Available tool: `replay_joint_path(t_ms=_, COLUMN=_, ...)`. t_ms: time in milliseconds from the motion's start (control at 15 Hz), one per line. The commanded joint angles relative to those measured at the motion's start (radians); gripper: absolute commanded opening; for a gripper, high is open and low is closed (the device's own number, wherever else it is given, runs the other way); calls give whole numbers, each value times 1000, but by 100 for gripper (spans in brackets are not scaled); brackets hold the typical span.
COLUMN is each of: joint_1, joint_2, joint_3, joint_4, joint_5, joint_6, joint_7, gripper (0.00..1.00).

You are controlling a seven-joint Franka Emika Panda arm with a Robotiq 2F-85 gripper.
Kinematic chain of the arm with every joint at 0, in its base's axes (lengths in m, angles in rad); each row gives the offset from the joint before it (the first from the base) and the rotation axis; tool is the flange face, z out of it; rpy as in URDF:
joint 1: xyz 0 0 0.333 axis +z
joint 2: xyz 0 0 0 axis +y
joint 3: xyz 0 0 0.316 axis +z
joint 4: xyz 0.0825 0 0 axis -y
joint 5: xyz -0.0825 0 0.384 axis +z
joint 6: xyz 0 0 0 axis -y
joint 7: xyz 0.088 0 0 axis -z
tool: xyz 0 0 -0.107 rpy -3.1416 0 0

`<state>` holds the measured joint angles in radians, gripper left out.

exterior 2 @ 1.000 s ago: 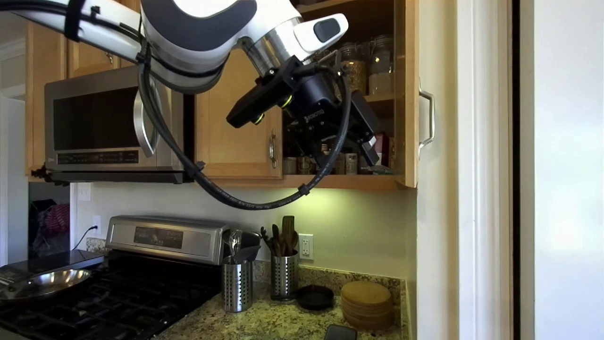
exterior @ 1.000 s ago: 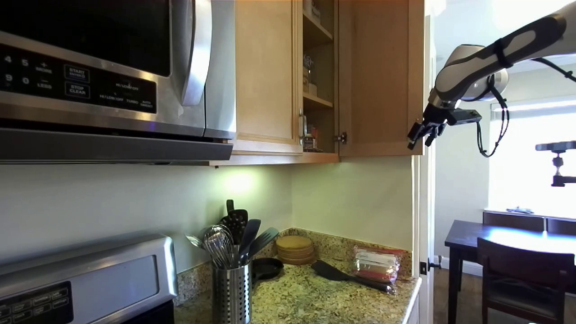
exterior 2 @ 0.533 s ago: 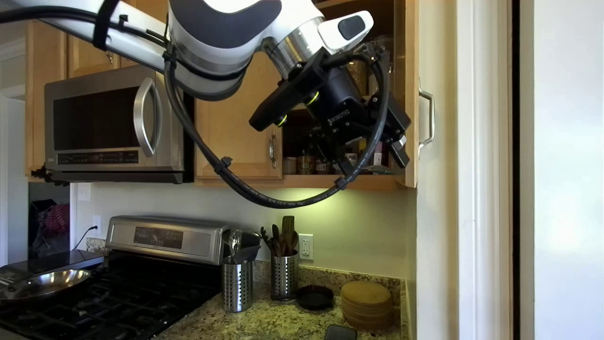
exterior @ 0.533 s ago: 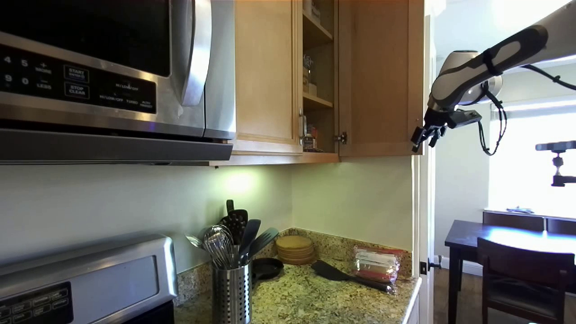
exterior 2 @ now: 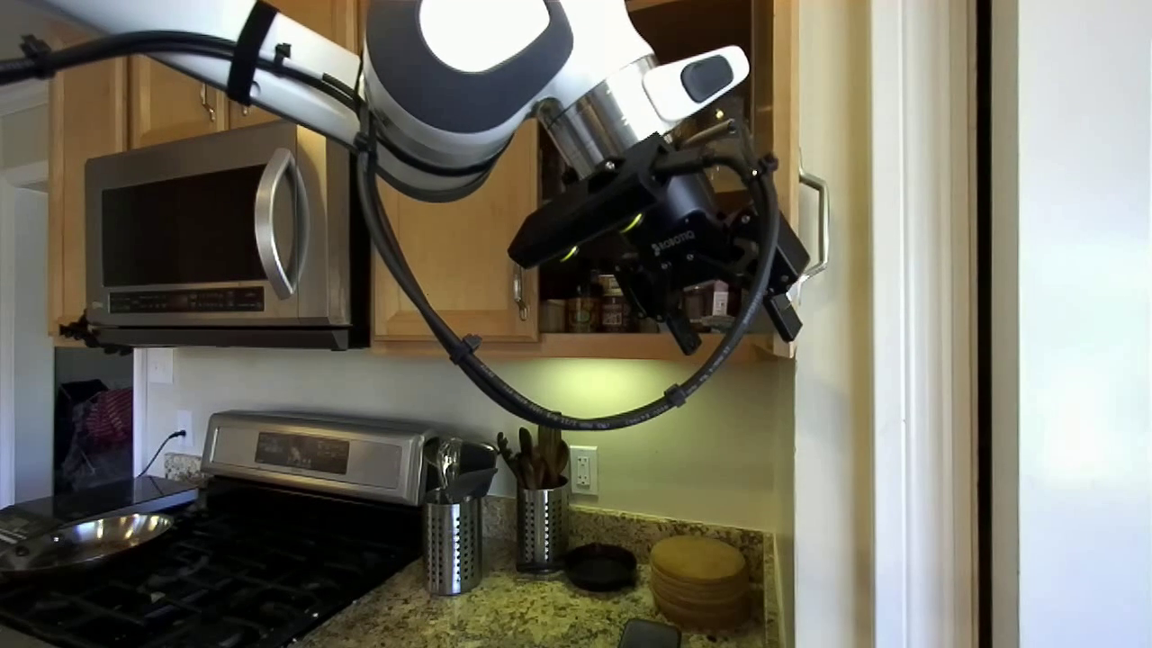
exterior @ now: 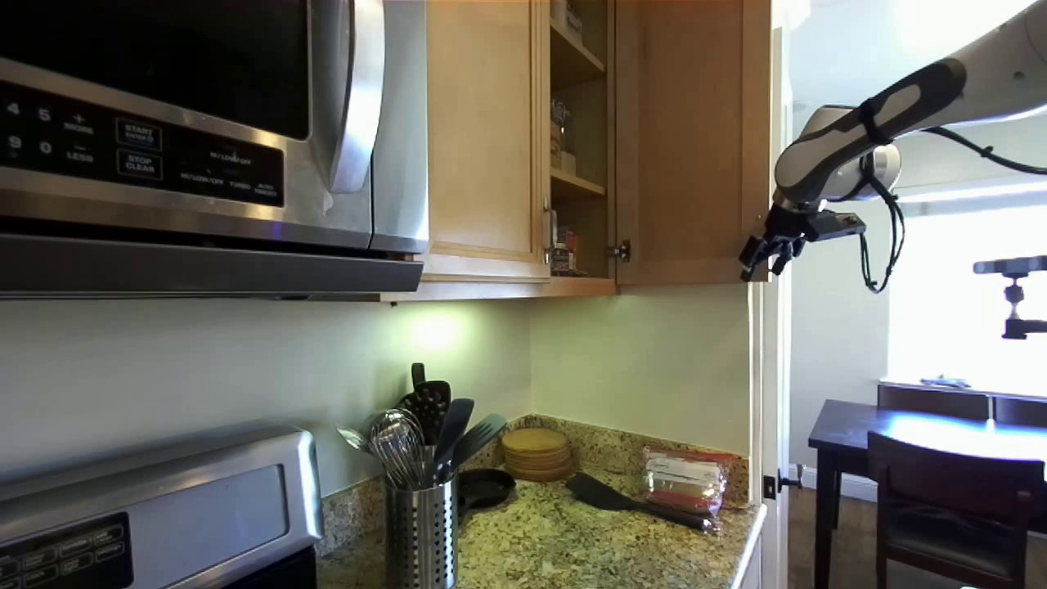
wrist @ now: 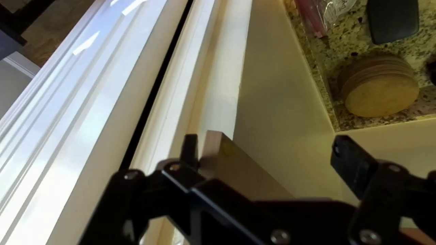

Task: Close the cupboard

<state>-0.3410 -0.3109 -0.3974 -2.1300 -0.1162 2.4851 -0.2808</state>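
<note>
In an exterior view, a glaring window [exterior: 949, 315] stands at three o'clock, with a dark dining table [exterior: 847, 421] and chairs [exterior: 953, 474] at four o'clock on a brown floor [exterior: 855, 540]. Just off centre toward eight o'clock, greenish-white light [exterior: 433, 327] glows on the cream wall [exterior: 483, 356].

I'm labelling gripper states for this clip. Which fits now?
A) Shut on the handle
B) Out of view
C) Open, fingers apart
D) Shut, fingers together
C: in the wrist view the gripper shows a wide gap between its fingers, with the cupboard door visible in that gap.
</note>
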Motion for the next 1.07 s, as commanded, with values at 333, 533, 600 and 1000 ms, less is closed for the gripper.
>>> replay_joint_path(t_ms=333, joint_1=83, joint_2=-46, joint_3=-54, joint_4=-6, joint_5=209, joint_6=-1, joint_7=-163, gripper=100)
replay_joint_path(t_ms=533, joint_1=128, joint_2=-105, joint_3=-53, joint_4=-26, joint_5=278, joint_6=-39, joint_7=-225, gripper=100)
replay_joint_path(t_ms=600, joint_1=140, joint_2=-124, joint_3=-55, joint_4=-29, joint_5=296, joint_6=-65, joint_7=-241, gripper=100)
replay_joint_path(t_ms=1000, joint_1=236, joint_2=-228, joint_3=-56, joint_4=-35, joint_5=415, joint_6=-293, joint_7=-292, gripper=100)
